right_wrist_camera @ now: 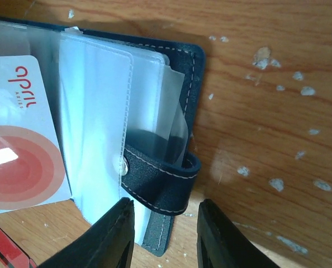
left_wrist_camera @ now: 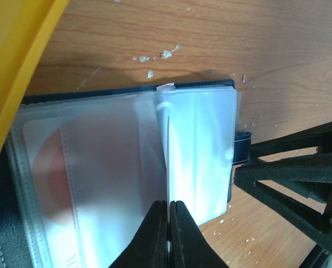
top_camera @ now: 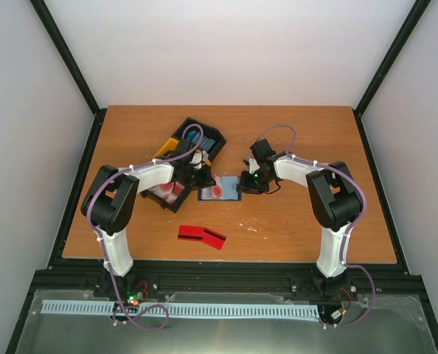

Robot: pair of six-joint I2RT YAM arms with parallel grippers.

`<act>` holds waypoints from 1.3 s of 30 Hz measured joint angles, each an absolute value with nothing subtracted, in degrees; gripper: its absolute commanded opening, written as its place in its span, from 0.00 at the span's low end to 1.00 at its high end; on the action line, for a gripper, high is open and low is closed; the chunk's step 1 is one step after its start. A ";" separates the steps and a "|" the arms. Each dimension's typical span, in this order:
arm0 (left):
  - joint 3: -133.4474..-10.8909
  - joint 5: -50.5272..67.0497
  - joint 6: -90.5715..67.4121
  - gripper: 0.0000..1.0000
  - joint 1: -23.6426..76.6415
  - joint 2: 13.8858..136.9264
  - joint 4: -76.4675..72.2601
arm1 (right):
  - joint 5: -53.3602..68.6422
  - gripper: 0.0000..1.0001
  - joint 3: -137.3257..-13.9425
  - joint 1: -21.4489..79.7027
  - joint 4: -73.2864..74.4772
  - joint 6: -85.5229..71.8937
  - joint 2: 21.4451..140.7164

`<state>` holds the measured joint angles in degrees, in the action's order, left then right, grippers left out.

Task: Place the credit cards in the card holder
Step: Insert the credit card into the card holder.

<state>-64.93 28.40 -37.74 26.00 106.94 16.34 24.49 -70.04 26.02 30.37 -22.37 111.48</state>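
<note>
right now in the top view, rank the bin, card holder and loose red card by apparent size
1. black and yellow bin: clearly largest
2-3. card holder and red card: look about alike; the holder is partly covered, so I won't rank them

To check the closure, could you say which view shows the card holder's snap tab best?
Right wrist: the snap tab is central, stitching sharp. Left wrist shows only its end; top external cannot resolve it.
</note>
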 measured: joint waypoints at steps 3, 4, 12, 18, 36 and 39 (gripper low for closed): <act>-65.04 28.42 -36.60 0.01 25.69 106.85 17.65 | 24.47 0.36 -70.08 26.13 30.39 -22.11 111.48; -65.10 28.58 -36.29 0.01 25.43 106.85 18.04 | 24.45 0.37 -70.08 26.22 30.37 -22.02 111.48; -67.40 32.05 -32.51 0.01 22.35 106.76 21.39 | 24.18 0.46 -71.33 27.90 31.16 -20.73 111.79; -72.23 34.79 -28.38 0.01 21.52 106.85 24.71 | 21.12 0.48 -72.71 29.67 32.77 -20.34 112.12; -75.77 35.18 -21.32 0.01 21.63 114.19 28.49 | 15.62 0.40 -77.12 31.59 37.89 -20.78 114.54; -75.88 35.42 -21.26 0.01 21.63 114.32 28.45 | 15.31 0.40 -77.73 31.73 38.59 -20.80 114.89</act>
<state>-75.88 35.42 -21.26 21.63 114.32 28.45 15.31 -77.73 31.73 38.59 -20.80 114.89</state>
